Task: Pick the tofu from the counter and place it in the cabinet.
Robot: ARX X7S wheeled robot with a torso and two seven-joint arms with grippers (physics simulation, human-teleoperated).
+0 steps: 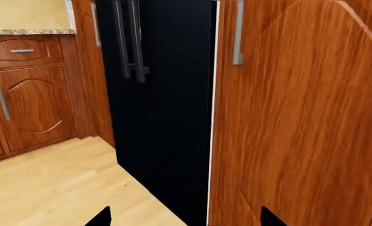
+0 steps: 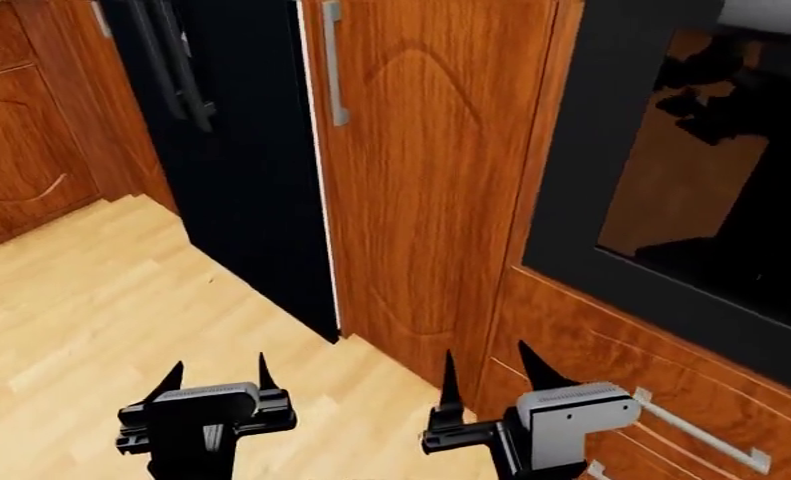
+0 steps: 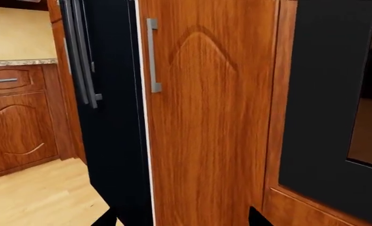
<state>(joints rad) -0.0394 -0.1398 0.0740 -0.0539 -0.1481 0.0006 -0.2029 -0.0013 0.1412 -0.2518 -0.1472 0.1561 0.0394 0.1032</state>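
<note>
The tofu is out of view. A thin strip of the speckled counter [image 1: 29,32] shows far off, above lower wood doors, and the counter [image 3: 19,61] appears again in the right wrist view. The tall reddish-brown cabinet [image 2: 422,180] stands straight ahead with its door closed and a silver handle [image 2: 332,65] on it. My left gripper [image 2: 218,375] hangs low over the floor, open and empty. My right gripper [image 2: 491,368] is open and empty too, close to the foot of the cabinet [image 3: 211,117]. Only the dark fingertips [image 1: 270,217] show in the wrist views.
A black fridge [image 2: 235,150] with long dark handles stands left of the cabinet door. A black-framed glass oven [image 2: 689,180] is on the right, above a drawer with a silver bar handle [image 2: 695,430]. Light wood floor [image 2: 88,300] stretches to the left.
</note>
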